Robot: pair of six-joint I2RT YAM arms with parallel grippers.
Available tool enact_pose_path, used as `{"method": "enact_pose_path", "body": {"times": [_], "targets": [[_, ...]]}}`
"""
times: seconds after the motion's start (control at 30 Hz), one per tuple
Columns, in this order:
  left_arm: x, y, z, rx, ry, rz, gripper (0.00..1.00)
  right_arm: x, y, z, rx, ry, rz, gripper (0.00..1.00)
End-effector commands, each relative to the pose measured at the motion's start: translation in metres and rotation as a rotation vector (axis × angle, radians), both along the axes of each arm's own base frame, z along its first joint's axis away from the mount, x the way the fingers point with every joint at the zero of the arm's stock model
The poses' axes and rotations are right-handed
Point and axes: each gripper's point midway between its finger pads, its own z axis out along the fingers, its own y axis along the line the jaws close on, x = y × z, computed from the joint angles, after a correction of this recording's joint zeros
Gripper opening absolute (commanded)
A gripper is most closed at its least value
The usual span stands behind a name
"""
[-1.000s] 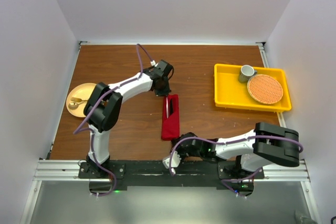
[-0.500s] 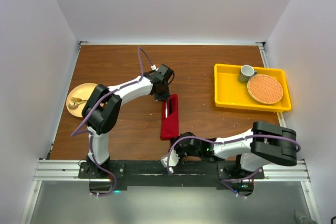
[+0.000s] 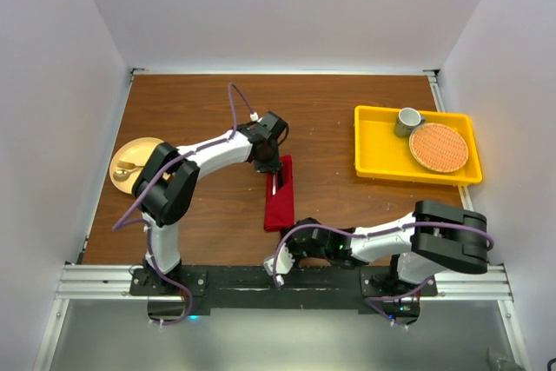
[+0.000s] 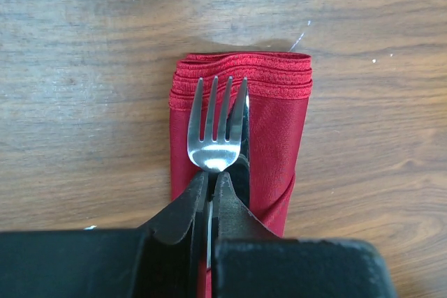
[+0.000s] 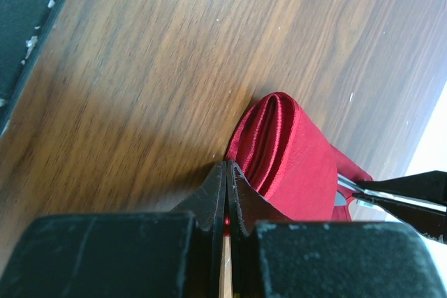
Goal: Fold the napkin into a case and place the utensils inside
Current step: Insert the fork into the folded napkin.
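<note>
left pincer (image 4: 211,178) clamped on fork (image 4: 216,151) over red case (image 4: 274,137). right pincer (image 5: 227,167) together, tips at case's near end on worktop (image 5: 140,68).

No words, labels, brand marks, numbers or signs can be read in any of the views.

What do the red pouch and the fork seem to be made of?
The case looks like woven fabric with a slight sheen, judging by its soft rounded folds and stitched hem. The fork looks like polished metal, probably steel: it is silver with bright mirror-like glints.
</note>
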Motion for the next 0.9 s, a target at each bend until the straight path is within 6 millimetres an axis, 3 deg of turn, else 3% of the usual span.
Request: {"method": "enact_pose_path", "body": {"times": [0.0,0.3,0.67,0.87], "targets": [[-0.01,0.0,0.009,-0.017,-0.003,0.007,0.0,0.002,0.0,-0.002,-0.008,0.015,-0.036,0.0],[-0.018,0.002,-0.003,-0.016,0.031,0.009,0.0,0.003,-0.002,-0.002,-0.009,0.018,-0.048,0.0],[-0.02,0.007,-0.002,-0.003,0.029,0.047,0.0,0.002,-0.003,-0.001,0.004,0.024,-0.058,0.0],[-0.005,0.004,0.021,-0.014,-0.036,0.078,0.0,0.003,-0.005,-0.001,0.002,0.027,-0.067,0.0]]}}
